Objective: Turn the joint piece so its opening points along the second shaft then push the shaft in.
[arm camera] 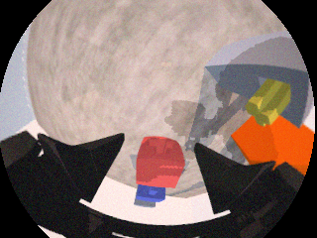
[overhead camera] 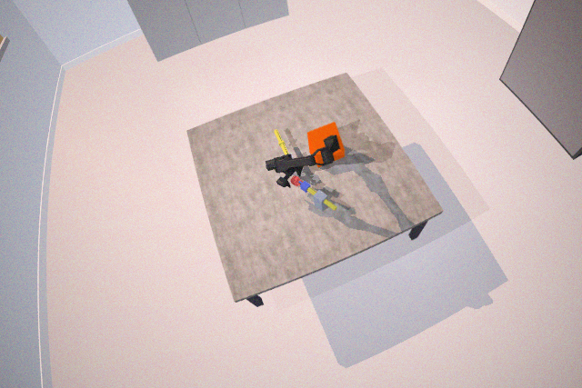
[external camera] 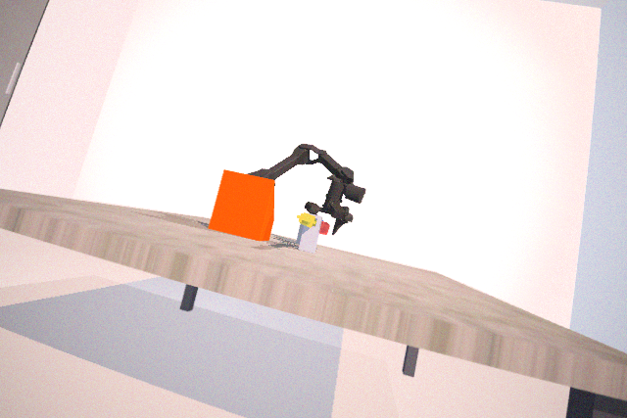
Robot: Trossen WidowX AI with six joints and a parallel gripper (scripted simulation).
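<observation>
Top view: my end effector (overhead camera: 290, 178) (external camera: 323, 221) (arm camera: 160, 144) is above the bench (overhead camera: 244, 243) (external camera: 323, 276) (arm camera: 99, 64), near the red joint piece (overhead camera: 296, 180) (external camera: 323, 227) (arm camera: 159, 163). Exterior view: the joint piece is beside the pale block (external camera: 308, 240) (overhead camera: 320, 199). Wrist view: my fingers are spread.

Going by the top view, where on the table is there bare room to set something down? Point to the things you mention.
Free: the stretch left of the gripper (overhead camera: 292, 175) (arm camera: 160, 141), out to the table's left edge, and the near-left corner.

Crowded: the middle, with the red piece (overhead camera: 295, 180) (external camera: 323, 227) (arm camera: 159, 164), grey block (overhead camera: 320, 200) (external camera: 308, 239) and orange box (overhead camera: 323, 138) (external camera: 242, 205) (arm camera: 277, 144).
</observation>
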